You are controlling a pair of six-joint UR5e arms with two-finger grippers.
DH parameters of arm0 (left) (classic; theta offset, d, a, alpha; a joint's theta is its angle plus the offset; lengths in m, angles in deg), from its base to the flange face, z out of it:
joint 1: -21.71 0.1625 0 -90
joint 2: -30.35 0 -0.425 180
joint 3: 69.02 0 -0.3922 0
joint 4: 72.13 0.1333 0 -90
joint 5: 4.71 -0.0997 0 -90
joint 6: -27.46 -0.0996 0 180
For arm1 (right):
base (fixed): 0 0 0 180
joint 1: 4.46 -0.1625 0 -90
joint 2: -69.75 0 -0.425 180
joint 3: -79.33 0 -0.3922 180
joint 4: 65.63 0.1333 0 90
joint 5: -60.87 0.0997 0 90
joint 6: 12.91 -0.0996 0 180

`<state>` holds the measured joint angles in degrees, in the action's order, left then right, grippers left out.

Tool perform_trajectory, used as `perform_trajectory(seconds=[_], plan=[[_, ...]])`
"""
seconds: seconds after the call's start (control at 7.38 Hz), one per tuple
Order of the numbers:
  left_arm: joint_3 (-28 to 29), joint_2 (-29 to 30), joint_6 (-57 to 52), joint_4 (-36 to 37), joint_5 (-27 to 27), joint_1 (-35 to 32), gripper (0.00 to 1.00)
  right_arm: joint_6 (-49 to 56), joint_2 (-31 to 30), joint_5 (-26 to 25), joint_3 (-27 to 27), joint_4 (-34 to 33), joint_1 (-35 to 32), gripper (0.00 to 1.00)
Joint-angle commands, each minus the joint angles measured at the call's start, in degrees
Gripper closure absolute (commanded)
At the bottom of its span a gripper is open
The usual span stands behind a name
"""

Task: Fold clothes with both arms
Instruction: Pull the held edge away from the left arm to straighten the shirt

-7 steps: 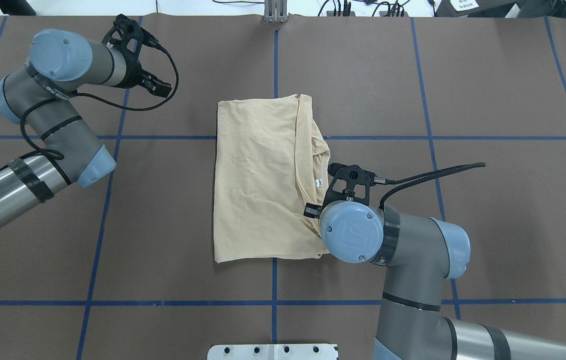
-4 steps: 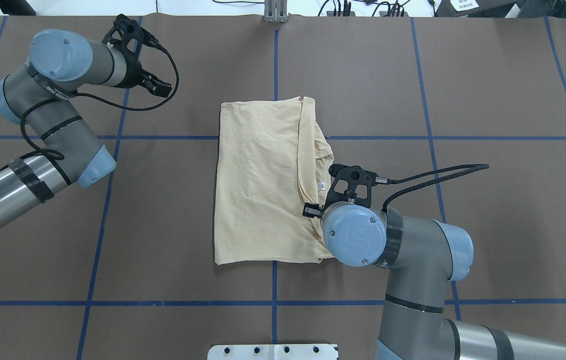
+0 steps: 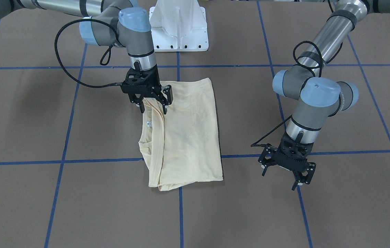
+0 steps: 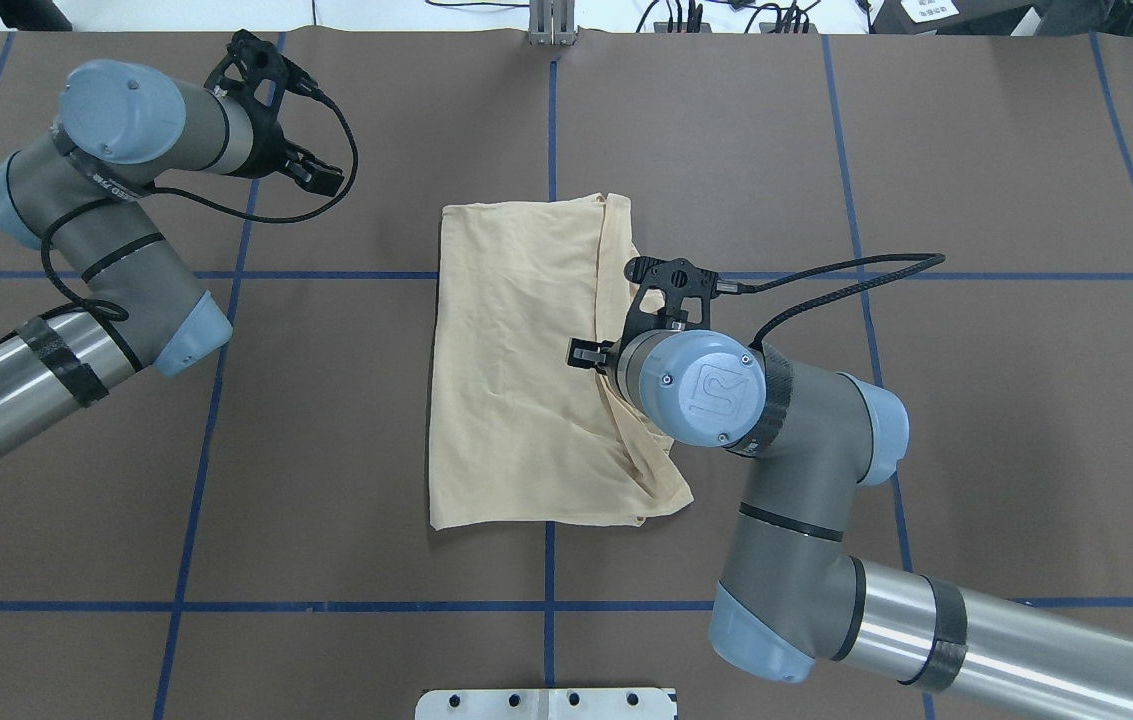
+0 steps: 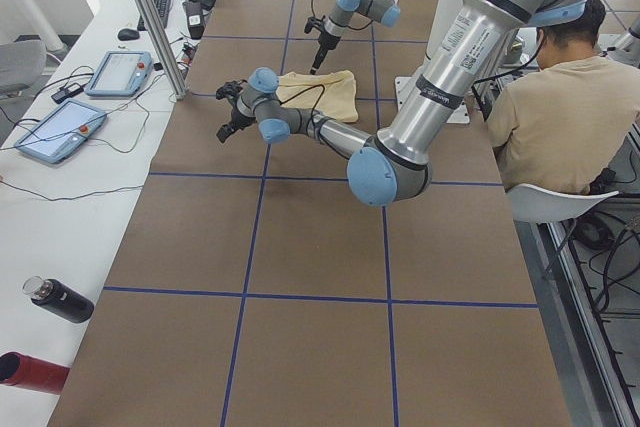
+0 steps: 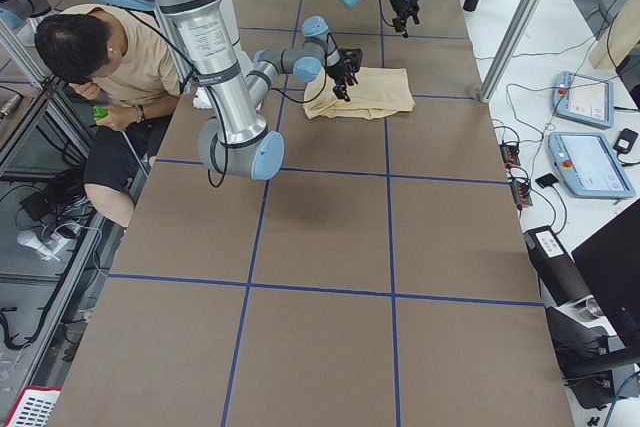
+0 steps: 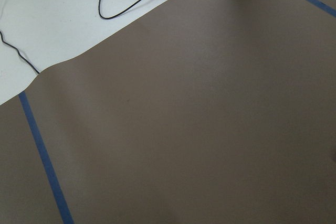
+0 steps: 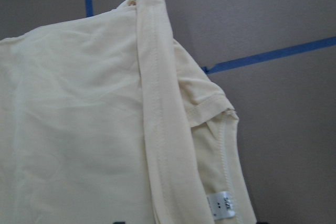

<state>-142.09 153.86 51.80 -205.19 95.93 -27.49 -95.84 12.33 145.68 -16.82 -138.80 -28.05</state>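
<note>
The right arm (image 4: 806,520) is now reaching further across the shirt (image 4: 516,350) than a moment ago. Its right claw (image 3: 153,109) has left the corner nearest the robot for the middle of the folded edge, and that corner is now lying pulled out in a rumpled flap. The left claw (image 3: 281,179) is hanging where it was, spread wide and empty above the bench (image 4: 926,150). The right claw is standing open too, its fingers straddling a stitched band (not pinching it, so far as shows). The shirt is lying folded into a rough rectangle mid-bench, thin, soft, pale cream cloth with faint creases, a small white tag (image 8: 227,205) showing inside. Matt brown paper crossed by blue tape lines (image 4: 326,275) is covering the bench.
</note>
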Motion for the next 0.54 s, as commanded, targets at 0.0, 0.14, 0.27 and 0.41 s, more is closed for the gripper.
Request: perform_trajectory(seconds=[0.0,0.14,0.27,0.41], plan=[[-0.05,-0.63,0.0,-0.01,0.0,0.07,0.0,9.23,0.02,5.08,3.33,5.23,-0.22,0.32],[-0.05,-0.72,0.0,-0.09,0.0,0.07,0.0,11.27,0.19,7.54,3.25,5.06,-0.22,0.36],[-0.05,-0.81,0.0,-0.09,0.0,0.07,0.0,13.3,0.02,8.35,3.34,4.53,-0.22,0.39],[-0.05,-0.81,0.0,-0.09,0.0,0.07,0.0,16.19,-0.15,8.36,3.34,4.27,-0.22,0.44]])
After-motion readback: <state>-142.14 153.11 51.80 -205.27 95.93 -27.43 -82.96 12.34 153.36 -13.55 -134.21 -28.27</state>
